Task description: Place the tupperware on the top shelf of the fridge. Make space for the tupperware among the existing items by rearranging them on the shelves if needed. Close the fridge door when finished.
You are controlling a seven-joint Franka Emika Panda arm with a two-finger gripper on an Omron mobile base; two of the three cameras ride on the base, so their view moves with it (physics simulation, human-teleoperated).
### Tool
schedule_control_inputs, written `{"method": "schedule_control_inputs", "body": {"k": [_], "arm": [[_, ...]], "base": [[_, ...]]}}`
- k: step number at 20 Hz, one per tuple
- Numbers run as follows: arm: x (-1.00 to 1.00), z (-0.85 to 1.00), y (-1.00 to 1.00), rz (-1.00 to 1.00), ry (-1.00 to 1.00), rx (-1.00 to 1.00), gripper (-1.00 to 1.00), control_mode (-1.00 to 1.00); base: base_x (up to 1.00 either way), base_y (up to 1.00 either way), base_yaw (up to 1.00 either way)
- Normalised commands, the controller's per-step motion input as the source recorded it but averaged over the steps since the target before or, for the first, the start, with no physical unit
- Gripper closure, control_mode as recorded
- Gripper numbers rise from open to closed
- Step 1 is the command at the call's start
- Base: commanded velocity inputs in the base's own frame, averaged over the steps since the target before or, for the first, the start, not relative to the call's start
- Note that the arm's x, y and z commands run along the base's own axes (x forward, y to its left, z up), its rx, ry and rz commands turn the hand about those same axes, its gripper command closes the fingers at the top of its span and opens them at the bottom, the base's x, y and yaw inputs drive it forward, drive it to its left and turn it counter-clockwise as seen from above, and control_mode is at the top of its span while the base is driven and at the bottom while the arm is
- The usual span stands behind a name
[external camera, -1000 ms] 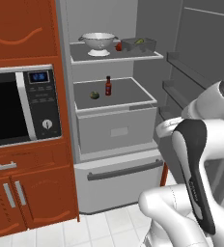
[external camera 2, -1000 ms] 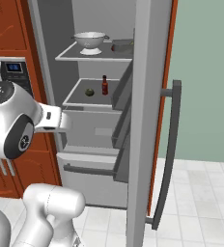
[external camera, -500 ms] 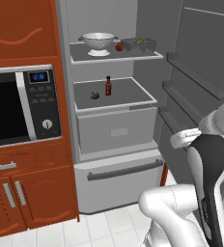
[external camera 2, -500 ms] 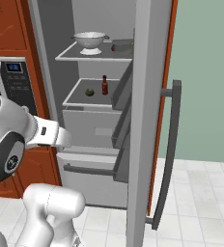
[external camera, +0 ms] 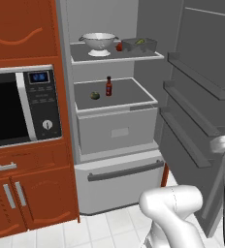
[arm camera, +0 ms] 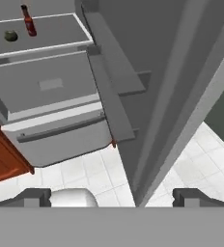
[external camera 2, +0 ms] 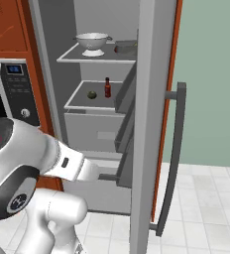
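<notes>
The fridge door [external camera 2: 151, 124] stands wide open, its racks [arm camera: 114, 96] facing in. On the top shelf [external camera: 117, 57] a white colander [external camera: 99, 42] sits at the left. A red fruit [external camera: 119, 47] and a grey box-like container [external camera: 139, 45], the tupperware by its look, sit at the right. A red sauce bottle [external camera: 108, 86] and a greenish fruit [external camera: 95, 95] stand on the shelf below. My gripper [arm camera: 113, 197] is open and holds nothing. It hangs low beside the door's inner face, with the door's edge [arm camera: 181, 120] straight ahead.
The door's long dark handle [external camera 2: 174, 158] is on its outer side. A grey inner drawer [external camera: 117, 131] and the freezer drawer front [external camera: 124, 179] lie below the shelves. A microwave [external camera: 17, 106] in orange cabinets [external camera: 22, 203] stands left of the fridge. The floor is white tile.
My arm has swung down and towards the open door, away from the shelves. The gripper has stayed open. Nothing in the fridge has moved.
</notes>
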Motion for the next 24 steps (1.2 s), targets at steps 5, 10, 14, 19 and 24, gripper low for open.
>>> {"method": "schedule_control_inputs", "body": {"k": [5,10,14,19,24], "arm": [[-0.31,-0.07,-0.9,-0.17,-0.13,0.11,-1.0,-1.0],[-0.02,-0.1,-1.0,-0.06,-0.14,0.21,-1.0,-1.0],[0.0,-0.07,-0.91,0.0,-0.1,0.23,-1.0,-1.0],[0.09,-0.05,-0.78,0.0,-0.1,0.25,-1.0,-1.0],[0.43,-0.03,-0.6,-0.01,-0.09,0.31,-1.0,-1.0]], "base": [[0.0,0.0,0.0],[0.0,0.0,0.0],[0.0,0.0,0.0],[0.0,0.0,0.0],[0.0,0.0,0.0]]}}
